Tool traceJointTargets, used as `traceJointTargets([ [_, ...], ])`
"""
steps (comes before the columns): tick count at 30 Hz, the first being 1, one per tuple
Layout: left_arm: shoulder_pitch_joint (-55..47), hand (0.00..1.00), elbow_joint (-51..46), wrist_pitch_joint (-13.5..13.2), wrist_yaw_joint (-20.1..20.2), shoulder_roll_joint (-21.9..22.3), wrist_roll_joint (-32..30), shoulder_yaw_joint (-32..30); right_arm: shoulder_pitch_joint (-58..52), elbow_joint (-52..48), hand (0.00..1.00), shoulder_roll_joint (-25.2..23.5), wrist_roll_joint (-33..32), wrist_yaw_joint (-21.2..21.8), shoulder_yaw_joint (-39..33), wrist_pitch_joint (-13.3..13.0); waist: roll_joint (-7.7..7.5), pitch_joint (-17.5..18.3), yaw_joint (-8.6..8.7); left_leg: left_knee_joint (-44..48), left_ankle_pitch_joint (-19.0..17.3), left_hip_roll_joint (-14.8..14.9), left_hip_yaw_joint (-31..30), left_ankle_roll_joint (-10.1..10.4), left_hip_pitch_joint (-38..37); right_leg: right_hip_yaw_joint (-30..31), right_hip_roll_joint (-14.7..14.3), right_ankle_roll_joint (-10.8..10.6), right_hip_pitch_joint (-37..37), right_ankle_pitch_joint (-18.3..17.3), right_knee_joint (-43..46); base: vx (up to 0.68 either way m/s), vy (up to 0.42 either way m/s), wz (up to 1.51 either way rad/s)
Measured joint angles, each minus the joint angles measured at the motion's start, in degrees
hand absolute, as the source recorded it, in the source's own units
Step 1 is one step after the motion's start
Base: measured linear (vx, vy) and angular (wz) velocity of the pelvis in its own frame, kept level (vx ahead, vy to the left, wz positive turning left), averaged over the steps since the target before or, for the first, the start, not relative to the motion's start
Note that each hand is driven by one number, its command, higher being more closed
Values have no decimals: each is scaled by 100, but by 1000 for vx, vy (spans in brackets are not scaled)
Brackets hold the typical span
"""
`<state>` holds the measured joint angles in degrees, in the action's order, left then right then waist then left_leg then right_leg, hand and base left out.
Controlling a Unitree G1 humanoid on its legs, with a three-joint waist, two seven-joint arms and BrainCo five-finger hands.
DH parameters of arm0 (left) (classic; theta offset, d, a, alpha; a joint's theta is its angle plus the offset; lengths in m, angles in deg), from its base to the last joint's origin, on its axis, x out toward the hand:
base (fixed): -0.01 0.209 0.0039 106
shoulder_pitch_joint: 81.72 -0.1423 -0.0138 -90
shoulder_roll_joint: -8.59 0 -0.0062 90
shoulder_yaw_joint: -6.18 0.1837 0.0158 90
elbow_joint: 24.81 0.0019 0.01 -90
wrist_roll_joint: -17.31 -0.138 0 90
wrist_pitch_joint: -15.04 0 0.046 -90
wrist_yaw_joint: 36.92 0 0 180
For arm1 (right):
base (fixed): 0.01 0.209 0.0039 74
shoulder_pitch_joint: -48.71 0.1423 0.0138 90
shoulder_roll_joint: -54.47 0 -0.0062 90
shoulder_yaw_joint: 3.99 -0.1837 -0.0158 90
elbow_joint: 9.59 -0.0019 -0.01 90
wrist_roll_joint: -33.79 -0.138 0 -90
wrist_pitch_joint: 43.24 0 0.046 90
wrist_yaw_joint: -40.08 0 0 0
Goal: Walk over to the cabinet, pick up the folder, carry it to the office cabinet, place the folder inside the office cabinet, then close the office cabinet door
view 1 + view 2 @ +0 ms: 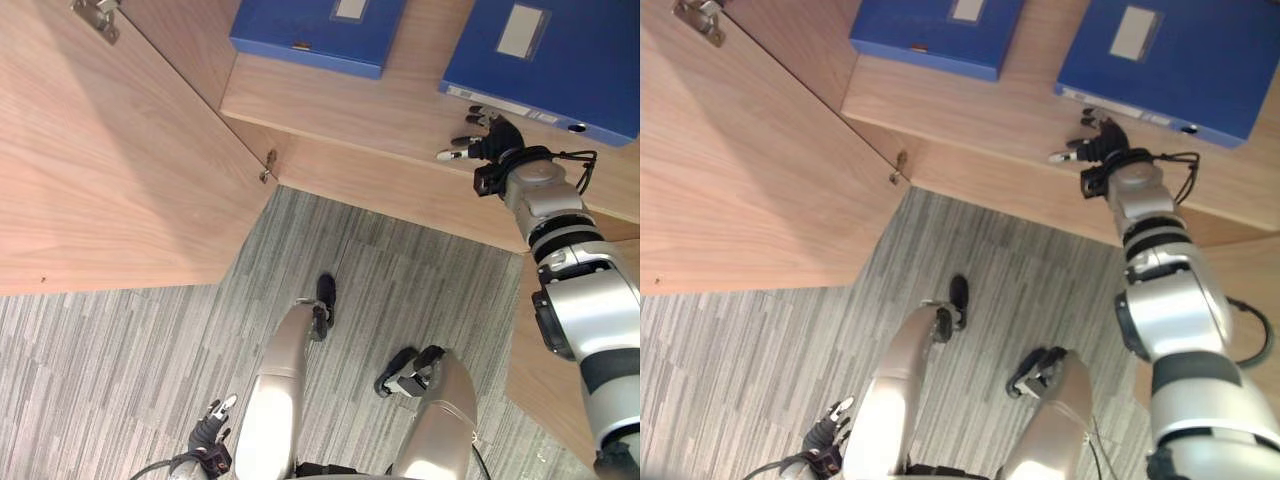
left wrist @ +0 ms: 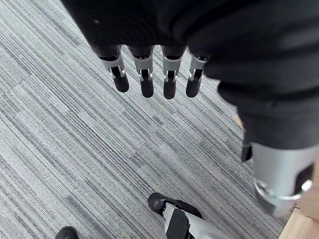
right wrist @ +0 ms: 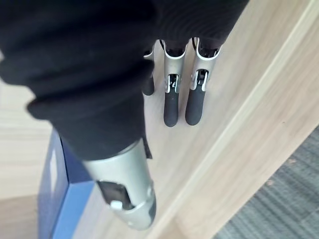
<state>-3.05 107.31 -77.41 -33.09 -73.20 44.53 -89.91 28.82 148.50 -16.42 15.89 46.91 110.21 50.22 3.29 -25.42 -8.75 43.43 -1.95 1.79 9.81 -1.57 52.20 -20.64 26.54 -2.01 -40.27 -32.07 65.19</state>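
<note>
Folder, left eye view: blue folder (image 1: 560,60) lying flat, cover up, on the wooden shelf (image 1: 400,110) at 1 o'clock; a pale label sits on the cover, and a pale strip and a dark ring hole run along the spine.
Axis, left eye view: the spine runs close to 9-to-3, its right end dipping toward 4, and faces about 6 o'clock, toward the shelf's front edge. The cover runs off the frame at 12 and 3, so its longer side cannot be told.
Right hand, left eye view: right hand (image 1: 490,140) at the folder's 7 o'clock, just beside the spine, fingers straight and spread toward 10 o'clock, holding nothing.
Surroundings, left eye view: second folder (image 1: 310,30), also blue and flat, at 12 o'clock, well apart from the first. The open door (image 1: 100,160) is at 9 to 10 o'clock, with a hinge (image 1: 268,166) where it meets the cabinet. The left hand (image 1: 208,435) is low at 7 o'clock over the grey carpet (image 1: 130,340).
Corner, right eye view: the folder's right spine corner (image 1: 1240,140) comes into frame, with bare wood past it at 3 o'clock.
Left hand, left wrist view: fingers (image 2: 147,82) straight and side by side, nothing in them, carpet below.
Right hand, right wrist view: fingers (image 3: 170,107) straight over bare shelf wood. A corner of the folder (image 3: 52,199) lies beside the wrist, not between the fingers. Whether the tips touch the wood cannot be told.
</note>
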Motion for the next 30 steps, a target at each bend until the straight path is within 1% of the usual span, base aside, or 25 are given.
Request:
traceJointTargets([
  [2,1,0,-1,0,16,-11,0,-14,-9,14,0,-66,382,81,240,2,-32,9,-3,-232,82,50,15,16,-155,-59,-101,25,137,118,-246,20,-33,-17],
  [4,0,0,-2,-23,25,-12,-4,-95,-138,-59,0,-276,1130,255,617,3,-130,58,49,-704,244,86,37,43,-516,-122,-267,26,423,320,-697,13,-41,-19],
  [5,-2,0,0,-33,25,-11,-5,-123,-213,-110,0,-349,1269,287,703,3,-173,81,48,-816,270,113,64,55,-623,-124,-314,30,493,370,-814,12,-55,-31],
  [7,-14,0,18,-40,25,-11,-20,-250,-564,-321,0,-788,1719,433,948,18,-307,160,61,-1241,362,262,165,108,-1082,-131,-595,47,883,605,-1372,15,-57,-45],
  [8,-14,0,18,-43,25,-6,-23,-273,-652,-332,0,-925,1839,463,977,23,-322,168,69,-1332,377,324,192,115,-1205,-132,-689,47,1002,677,-1534,47,-71,-56],
  [10,-22,0,23,-76,25,69,-30,-466,-1056,-327,0,-1539,2300,597,1140,106,-367,197,99,-1609,393,587,276,137,-1689,-115,-1095,62,1502,968,-2213,73,-59,-61],
  [11,-23,0,40,-84,25,77,-35,-493,-1165,-326,0,-1692,2464,612,1142,106,-380,204,104,-1661,389,664,310,147,-1800,-99,-1199,74,1626,1040,-2379,81,-28,-64],
  [13,-20,0,60,-120,25,108,-46,-667,-1590,-327,0,-2283,2939,605,1091,109,-447,244,84,-1757,335,889,306,283,-2206,12,-1575,117,2059,1265,-2950,80,-23,-60],
  [14,-18,0,92,-134,23,121,-55,-736,-1802,-331,0,-2492,3030,586,983,104,-492,275,60,-1753,295,937,249,352,-2362,48,-1672,124,2208,1305,-3103,41,-23,-41],
  [15,-14,0,132,-141,22,133,-77,-790,-1975,-331,0,-2643,3047,572,819,104,-542,324,33,-1756,285,933,133,387,-2454,91,-1708,130,2309,1315,-3175,30,-40,-39],
  [16,-3,0,235,-145,17,171,-132,-869,-2252,-336,0,-2854,3045,540,545,93,-601,439,4,-1758,231,930,-95,476,-2562,193,-1792,133,2411,1345,-3280,65,-50,-56],
  [17,3,0,455,-143,9,240,-246,-938,-2645,-346,0,-3110,3031,515,153,81,-645,643,-44,-1779,123,953,-191,622,-2702,321,-1892,129,2513,1399,-3415,111,-27,-61],
  [18,63,0,695,-134,3,314,-340,-978,-3067,-385,0,-3298,3002,448,-257,59,-664,766,-4,-1823,53,977,-163,641,-2904,421,-1959,102,2694,1471,-3586,109,9,-56],
  [19,97,0,806,-121,0,348,-416,-1078,-3292,-390,0,-3372,2988,398,-460,35,-659,828,-2,-1811,8,1008,-138,662,-2998,495,-2014,80,2794,1523,-3695,105,49,-56],
  [20,142,0,1000,-98,-39,382,-581,-1258,-3787,-403,0,-3491,2891,302,-831,-8,-660,1013,11,-1814,-72,1051,-152,714,-3164,654,-2108,56,2953,1644,-3938,113,95,-82],
  [21,172,0,1172,-87,-65,424,-730,-1415,-4267,-402,0,-3542,2764,229,-1232,-33,-629,1162,40,-1867,-175,1063,-193,730,-3375,873,-2189,23,3115,1793,-4188,105,118,-93],
  [22,176,0,1254,-85,-89,444,-773,-1475,-4490,-394,0,-3539,2647,189,-1453,-37,-601,1230,66,-1939,-231,1063,-214,758,-3511,1010,-2229,-1,3187,1877,-4315,76,132,-100],
  [23,181,0,1383,-83,-110,472,-839,-1580,-4804,-384,0,-3517,2452,134,-1822,-52,-578,1342,139,-2071,-293,1052,-177,797,-3695,1201,-2256,-39,3270,2019,-4521,41,198,-110],
  [24,200,0,1586,-81,-159,470,-960,-1694,-5342,-375,0,-3464,1839,22,-2482,-131,-572,1508,302,-2360,-288,957,37,787,-4009,1502,-2254,-126,3411,2281,-4872,37,204,-123],
  [25,199,0,1681,-81,-177,471,-998,-1745,-5654,-380,0,-3392,1593,-55,-2840,-165,-557,1621,377,-2540,-284,891,127,776,-4187,1689,-2230,-168,3457,2441,-5061,34,208,-109],
  [26,198,0,1721,-79,-190,471,-1028,-1773,-5837,-378,0,-3339,1429,-106,-3057,-196,-551,1670,433,-2645,-271,852,255,750,-4308,1819,-2208,-199,3498,2540,-5180,2,217,-98],
  [27,214,0,1823,-84,-217,460,-1169,-1804,-6187,-386,0,-3250,1187,-189,-3470,-262,-540,1759,559,-2863,-237,773,502,698,-4555,2038,-2152,-249,3580,2719,-5393,-20,251,-105],
  [28,218,0,1937,-79,-234,401,-1345,-1817,-6491,-395,0,-3189,1034,-271,-3819,-286,-534,1856,671,-3089,-202,703,744,653,-4765,2242,-2116,-256,3611,2864,-5542,-25,206,-102],
  [29,231,0,1972,-79,-241,385,-1438,-1826,-6648,-405,0,-3166,978,-326,-3957,-300,-529,1906,717,-3201,-183,661,854,641,-4866,2325,-2101,-271,3613,2951,-5611,-39,136,-109],
  [30,331,0,2085,-73,-288,368,-1650,-1843,-6926,-485,0,-3158,909,-419,-4244,-305,-515,1942,791,-3405,-174,605,1064,665,-5081,2469,-2105,-260,3608,3121,-5696,-91,141,-130],
])
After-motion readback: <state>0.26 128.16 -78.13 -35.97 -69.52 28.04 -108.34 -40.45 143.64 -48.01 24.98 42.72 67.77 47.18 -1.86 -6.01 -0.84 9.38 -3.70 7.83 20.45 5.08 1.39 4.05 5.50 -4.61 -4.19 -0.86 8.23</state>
